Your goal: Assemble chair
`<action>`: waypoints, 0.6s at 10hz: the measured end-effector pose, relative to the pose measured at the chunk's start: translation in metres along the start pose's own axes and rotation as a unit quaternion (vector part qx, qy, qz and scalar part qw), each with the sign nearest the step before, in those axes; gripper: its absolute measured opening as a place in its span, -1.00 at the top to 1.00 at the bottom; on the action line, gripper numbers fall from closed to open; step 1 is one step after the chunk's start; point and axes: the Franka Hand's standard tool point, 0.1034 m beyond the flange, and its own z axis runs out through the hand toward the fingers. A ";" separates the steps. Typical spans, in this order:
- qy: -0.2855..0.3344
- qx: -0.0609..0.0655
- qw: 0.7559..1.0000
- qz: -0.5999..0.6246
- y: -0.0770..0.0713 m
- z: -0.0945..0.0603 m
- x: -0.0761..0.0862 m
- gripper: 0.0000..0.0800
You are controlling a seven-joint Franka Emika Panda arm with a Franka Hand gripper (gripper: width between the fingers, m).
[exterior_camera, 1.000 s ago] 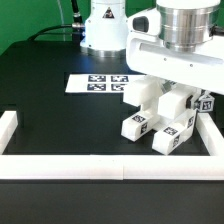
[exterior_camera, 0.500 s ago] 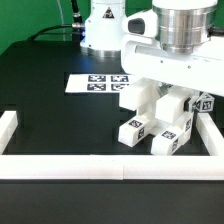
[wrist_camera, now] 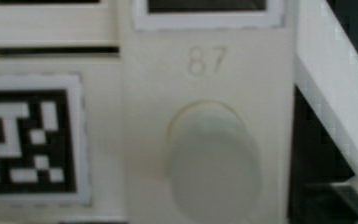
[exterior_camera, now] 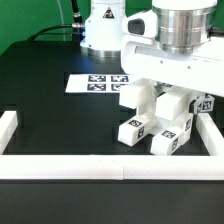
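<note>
The chair (exterior_camera: 155, 118) is a cluster of white blocky parts with black-and-white tags, standing at the exterior view's right near the right border rail. Two tagged leg ends (exterior_camera: 133, 130) point toward the front. My gripper (exterior_camera: 162, 88) hangs straight down onto the top of the chair, and its fingertips are hidden among the white parts. The wrist view is filled by a close white chair part (wrist_camera: 202, 120) with the moulded number 87, an oval dimple and a tag (wrist_camera: 19, 140) beside it. No fingers show there.
The marker board (exterior_camera: 95, 83) lies on the black table behind and to the left of the chair. White border rails run along the front (exterior_camera: 100, 165), the left end (exterior_camera: 8, 125) and the right (exterior_camera: 210, 135). The robot base (exterior_camera: 103, 25) stands at the back.
The gripper and its wrist have shifted slightly to the exterior view's left over the chair, and the front leg ends sit a little further left. The gripper is opening; nothing else differs in the last half second.
</note>
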 end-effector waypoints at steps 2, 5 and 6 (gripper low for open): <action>0.000 0.000 1.000 0.000 0.000 0.000 0.000 -0.59; 0.000 0.000 1.000 0.000 0.000 0.000 0.000 -0.62; 0.000 0.000 1.000 0.000 0.000 0.000 0.000 -0.62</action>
